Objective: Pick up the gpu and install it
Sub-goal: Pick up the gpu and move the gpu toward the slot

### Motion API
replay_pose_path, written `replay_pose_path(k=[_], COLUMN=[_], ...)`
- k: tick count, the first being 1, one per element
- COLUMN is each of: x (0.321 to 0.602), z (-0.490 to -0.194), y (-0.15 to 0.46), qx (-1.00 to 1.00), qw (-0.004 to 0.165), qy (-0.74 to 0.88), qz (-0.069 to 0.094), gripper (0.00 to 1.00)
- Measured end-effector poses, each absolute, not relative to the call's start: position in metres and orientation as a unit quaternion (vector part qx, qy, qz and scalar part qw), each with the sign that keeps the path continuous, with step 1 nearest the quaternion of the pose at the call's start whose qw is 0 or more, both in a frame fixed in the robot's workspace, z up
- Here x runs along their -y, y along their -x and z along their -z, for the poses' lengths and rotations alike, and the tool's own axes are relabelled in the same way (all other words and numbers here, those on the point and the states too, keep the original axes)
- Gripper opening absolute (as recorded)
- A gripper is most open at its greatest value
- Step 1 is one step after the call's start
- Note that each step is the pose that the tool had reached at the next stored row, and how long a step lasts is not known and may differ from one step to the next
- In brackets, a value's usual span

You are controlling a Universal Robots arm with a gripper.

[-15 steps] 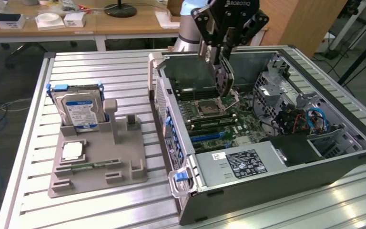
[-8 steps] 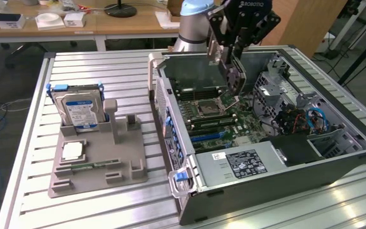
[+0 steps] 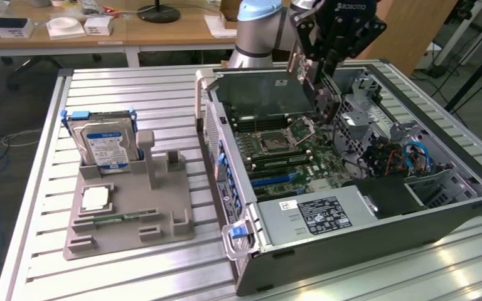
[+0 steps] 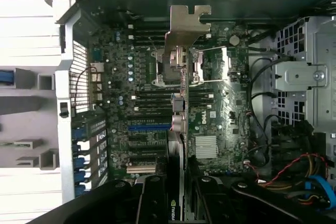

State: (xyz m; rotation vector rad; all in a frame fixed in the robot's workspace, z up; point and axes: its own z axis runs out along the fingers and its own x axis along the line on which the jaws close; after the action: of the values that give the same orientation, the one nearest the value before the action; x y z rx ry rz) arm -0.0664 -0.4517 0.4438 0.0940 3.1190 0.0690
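The gpu point(image 4: 181, 124) hangs edge-on over the open computer case point(image 3: 250, 251), its silver bracket point(image 4: 186, 24) at the far end. My gripper point(image 4: 178, 203) is around the card's near end, with one black finger point(image 4: 152, 198) on each side of it. In the exterior view the gripper point(image 3: 325, 69) holds the dark card point(image 3: 323, 97) upright above the motherboard point(image 3: 300, 150), near the CPU socket point(image 4: 176, 66). The card is clear of the board, and the blue expansion slot point(image 4: 149, 127) lies beside it.
A grey fixture point(image 3: 128, 207) on the slatted table holds a silver hard drive with a blue label point(image 3: 103, 141) and a narrow green memory stick point(image 3: 123, 217). Inside the case are the power supply point(image 3: 316, 216), a drive cage point(image 4: 304, 77) and loose cables point(image 3: 408, 157).
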Motion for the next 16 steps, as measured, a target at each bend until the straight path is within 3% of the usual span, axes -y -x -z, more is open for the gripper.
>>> replay_pose_path(k=[16], x=[0.452], z=[-0.443], y=[0.025], qx=[-0.999], qw=[0.009], qy=[-0.028], qz=[-0.022], gripper=[0.26])
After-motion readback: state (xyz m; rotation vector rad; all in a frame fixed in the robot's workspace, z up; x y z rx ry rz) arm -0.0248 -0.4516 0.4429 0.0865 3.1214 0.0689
